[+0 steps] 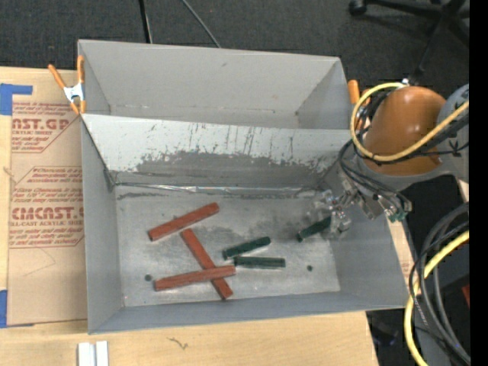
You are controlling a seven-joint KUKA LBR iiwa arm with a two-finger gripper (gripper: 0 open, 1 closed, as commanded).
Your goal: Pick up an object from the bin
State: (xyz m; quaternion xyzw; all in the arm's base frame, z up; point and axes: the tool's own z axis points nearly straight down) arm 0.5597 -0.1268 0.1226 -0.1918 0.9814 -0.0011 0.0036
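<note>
The gripper (336,218) sits at 3 o'clock in the bin (229,90), near the right wall, and is closed on a dark green stick (311,231). The gripped end is hard to make out. Bare floor lies toward 12 o'clock, and the red sticks (200,259) lie toward 7 o'clock.

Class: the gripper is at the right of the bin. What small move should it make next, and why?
Probably ease down squarely over the rightmost dark green stick: the gripper sits at that stick's right end, and a firm hold isn't evident. The red-brown sticks lie apart, to the left.
</note>
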